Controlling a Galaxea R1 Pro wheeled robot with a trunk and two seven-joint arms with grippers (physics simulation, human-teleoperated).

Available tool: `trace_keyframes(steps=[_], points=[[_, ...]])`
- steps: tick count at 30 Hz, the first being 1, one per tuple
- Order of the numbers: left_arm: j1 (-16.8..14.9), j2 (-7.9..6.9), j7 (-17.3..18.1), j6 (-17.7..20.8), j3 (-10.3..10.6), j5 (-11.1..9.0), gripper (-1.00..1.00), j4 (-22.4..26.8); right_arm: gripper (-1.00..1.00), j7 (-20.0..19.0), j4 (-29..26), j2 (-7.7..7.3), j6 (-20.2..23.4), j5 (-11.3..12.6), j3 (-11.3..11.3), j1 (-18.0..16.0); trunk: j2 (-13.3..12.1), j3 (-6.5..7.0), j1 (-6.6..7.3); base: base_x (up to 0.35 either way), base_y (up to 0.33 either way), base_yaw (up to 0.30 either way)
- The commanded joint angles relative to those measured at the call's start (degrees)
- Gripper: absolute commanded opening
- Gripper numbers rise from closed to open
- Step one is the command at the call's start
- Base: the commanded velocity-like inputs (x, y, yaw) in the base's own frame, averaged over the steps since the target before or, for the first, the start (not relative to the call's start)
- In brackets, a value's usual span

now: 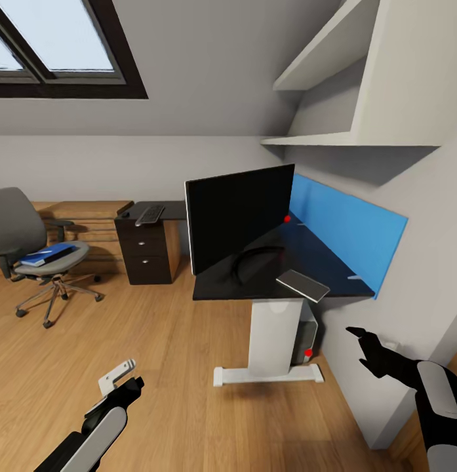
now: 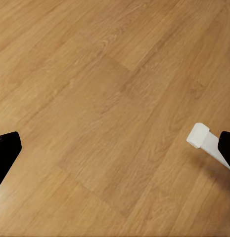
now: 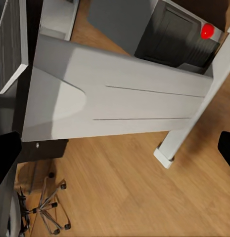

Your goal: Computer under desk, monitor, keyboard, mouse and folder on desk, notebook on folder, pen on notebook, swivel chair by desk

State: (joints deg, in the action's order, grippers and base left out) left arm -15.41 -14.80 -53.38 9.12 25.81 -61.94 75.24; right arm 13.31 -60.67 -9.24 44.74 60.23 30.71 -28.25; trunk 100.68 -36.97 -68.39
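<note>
The black desk (image 1: pixel 320 259) carries the monitor (image 1: pixel 238 219) and the grey notebook (image 1: pixel 302 285) at its front edge. The keyboard (image 1: pixel 149 214) lies over the drawer unit, with a small dark shape, probably the mouse (image 1: pixel 124 212), beside it. The computer (image 1: pixel 307 337) (image 3: pixel 179 29) stands under the desk. The blue folder (image 1: pixel 48 254) rests on the swivel chair (image 1: pixel 21 239). My left gripper (image 1: pixel 120 381) (image 2: pixel 115 148) hangs open over the floor. My right gripper (image 1: pixel 362 344) (image 3: pixel 115 153) is open near the desk's right end.
A white desk leg (image 1: pixel 274 334) (image 3: pixel 119 94) and its foot (image 1: pixel 267 375) (image 2: pixel 204 138) stand between my arms. The wall (image 1: pixel 412 314) and shelves (image 1: pixel 333 137) close in on the right. A wooden drawer chest (image 1: pixel 84 223) sits behind the chair. Wooden floor (image 1: pixel 156 341) spreads between me and the chair.
</note>
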Motion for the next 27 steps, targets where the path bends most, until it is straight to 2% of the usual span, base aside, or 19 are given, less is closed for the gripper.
trace_keyframes(steps=[1,11,15,22,27], points=[[-0.1,-0.06,-0.3,0.3,0.1,-0.1,1.00,0.1,1.00,0.5,-0.1,0.05,0.1,0.6,0.1,0.0,0.4,-0.25,-0.22,0.000,0.000,0.000],[-0.1,-0.06,-0.4,0.3,0.1,-0.1,1.00,0.1,1.00,-0.6,0.1,0.15,0.0,0.7,-0.2,0.0,4.5,-2.04,-2.42,0.000,0.000,0.000],[-0.1,-0.06,-0.4,0.3,0.1,-0.1,1.00,0.1,1.00,-2.7,0.2,0.12,0.1,0.8,-0.2,0.0,6.1,-2.76,-3.30,0.000,0.000,0.000],[-0.1,-0.06,-0.3,0.3,0.1,-0.1,1.00,0.1,1.00,-9.7,0.5,0.08,0.1,0.7,-0.1,0.0,8.9,-4.02,-4.83,0.000,0.000,0.000],[-0.1,-0.06,-0.3,0.3,0.1,-0.1,1.00,0.1,1.00,-13.1,0.6,0.03,0.3,0.7,-0.1,0.0,10.9,-4.91,-5.93,0.000,0.000,0.000]])
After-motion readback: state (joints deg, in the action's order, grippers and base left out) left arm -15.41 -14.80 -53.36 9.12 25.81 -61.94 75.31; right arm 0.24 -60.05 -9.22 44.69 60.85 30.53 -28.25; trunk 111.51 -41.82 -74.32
